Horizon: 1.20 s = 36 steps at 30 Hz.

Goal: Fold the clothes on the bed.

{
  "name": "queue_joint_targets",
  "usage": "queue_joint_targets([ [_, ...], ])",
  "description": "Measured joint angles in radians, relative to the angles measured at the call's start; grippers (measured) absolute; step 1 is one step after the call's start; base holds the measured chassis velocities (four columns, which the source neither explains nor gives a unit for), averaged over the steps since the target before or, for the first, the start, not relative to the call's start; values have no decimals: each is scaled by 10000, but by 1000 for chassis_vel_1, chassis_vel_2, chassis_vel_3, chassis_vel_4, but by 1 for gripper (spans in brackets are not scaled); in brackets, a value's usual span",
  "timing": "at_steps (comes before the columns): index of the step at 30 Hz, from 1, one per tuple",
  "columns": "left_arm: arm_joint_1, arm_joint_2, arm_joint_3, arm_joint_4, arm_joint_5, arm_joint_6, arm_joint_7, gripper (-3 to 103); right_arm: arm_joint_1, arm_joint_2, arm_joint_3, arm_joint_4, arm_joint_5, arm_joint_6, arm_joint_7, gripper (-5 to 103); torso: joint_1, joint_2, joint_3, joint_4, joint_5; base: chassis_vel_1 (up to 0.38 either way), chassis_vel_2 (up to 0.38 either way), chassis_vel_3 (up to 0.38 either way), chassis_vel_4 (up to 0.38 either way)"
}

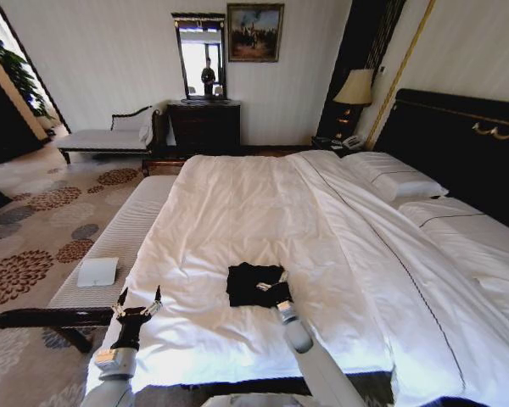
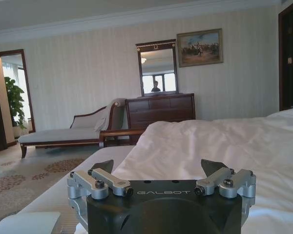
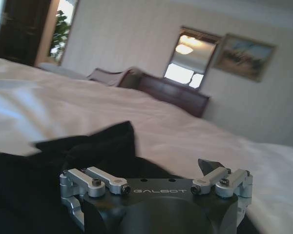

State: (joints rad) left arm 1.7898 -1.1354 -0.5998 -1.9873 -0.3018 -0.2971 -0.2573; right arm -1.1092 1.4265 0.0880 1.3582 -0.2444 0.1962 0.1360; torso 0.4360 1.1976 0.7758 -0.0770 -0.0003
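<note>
right gripper: dark two-finger right gripper (image 1: 270,289) (image 3: 156,165) down on the near part of the bed, over the shirt; jaws spread, one fingertip (image 3: 206,165) bare over the white sheet, the other side sunk in black cloth; not clamped on anything that I can see.
shirt vs right jaws: black short-sleeved cotton T-shirt (image 1: 251,283) (image 3: 63,156) lies folded into a small roughly square shape, touching the right gripper; cloth reaches between and beside the jaws; a raised fold stands just ahead of the gripper body in the right wrist view.
left gripper: dark two-finger left gripper (image 1: 139,301) (image 2: 164,167) at the bed's near left edge, jaws released wide, nothing between them; well apart from the shirt.
bed: very wide bed with white sheets and duvet (image 1: 237,203) (image 2: 210,141) (image 3: 49,102), dark headboard on the right; shirt sits near the foot edge, about mid-width.
bench: pale striped bench with dark wooden legs (image 1: 110,246) along the bed's left side, just beside the left gripper.
on bench: flat white rectangular object (image 1: 97,271).
</note>
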Motion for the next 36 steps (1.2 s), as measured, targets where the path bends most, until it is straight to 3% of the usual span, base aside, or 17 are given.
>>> queue_joint_targets([
  [9,0,0,1,0,0,1,0,100,589,419,-783,-411,651,-165,-17,100,2,-2,0,0,2,0,0,0,0],
  [13,0,0,1,0,0,2,0,100,266,304,-848,347,2241,-335,51,100,1,-2,-1,1,3,0,0,0,0],
  [17,0,0,1,0,0,2,1,100,-102,34,-511,1249,3245,-726,226,100,1,-2,-1,0,4,0,0,0,0],
  [20,0,0,1,0,0,2,0,100,-488,-382,69,2211,3990,-1076,272,100,1,-2,-1,-1,2,0,0,0,0],
  [23,0,0,2,0,0,2,1,100,-1270,-891,1348,3478,4560,-1108,180,100,1,-2,-1,-1,3,0,0,0,0],
  [24,0,0,1,0,0,2,0,100,-1706,-1083,2037,3917,4505,-1010,53,100,1,-2,-2,0,5,0,0,0,0],
  [25,0,0,1,0,0,2,0,100,-1706,-1083,2037,3917,4505,-1010,53,100,1,-2,-2,0,5,0,0,0,0],
  [28,0,0,0,0,0,2,0,100,-2696,-1412,3505,4568,3637,-580,-262,100,1,-2,-2,-4,4,0,0,0,0],
  [29,0,0,1,0,0,2,0,100,-3342,-1602,4116,4987,3696,-482,-409,100,1,-1,-2,-5,5,0,0,0,0],
  [36,0,0,1,0,0,2,0,100,-4937,-1667,5394,5909,4688,-462,-689,100,0,-1,-2,-2,4,0,0,0,0],
])
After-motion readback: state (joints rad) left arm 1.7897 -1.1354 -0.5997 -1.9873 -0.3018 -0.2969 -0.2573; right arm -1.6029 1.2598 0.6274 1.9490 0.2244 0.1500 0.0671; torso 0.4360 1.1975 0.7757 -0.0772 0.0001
